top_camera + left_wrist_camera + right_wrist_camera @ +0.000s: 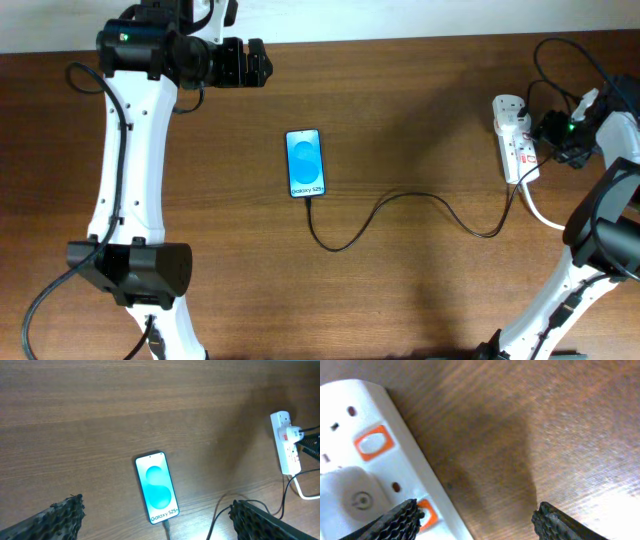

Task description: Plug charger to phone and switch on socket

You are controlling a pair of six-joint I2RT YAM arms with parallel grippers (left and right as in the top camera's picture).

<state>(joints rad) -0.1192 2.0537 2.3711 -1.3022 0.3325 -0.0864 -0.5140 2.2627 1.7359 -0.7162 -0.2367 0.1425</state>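
The phone [305, 163] lies flat and face up in the middle of the tabletop [420, 90], screen lit. The charger [400, 197] runs from its near edge in a loose curl across to the socket [511, 140] at the far right. So the plug looks to me to be in, though the joint itself is too small to be sure of. That would explain why the left hand [257, 62] hangs at the far left, spread wide and holding nothing: its share seems done, and from there its camera looks down on the phone. The right hand [476, 514] is the busy one. It hovers just over the socket with its fingers [395, 521] parted and empty, one tip right beside a red-rimmed switch [427, 514] — placed, I'd guess, to press it. Whether that tip touches the switch I can't tell. A white plug [355, 495] sits in the strip just next to it.
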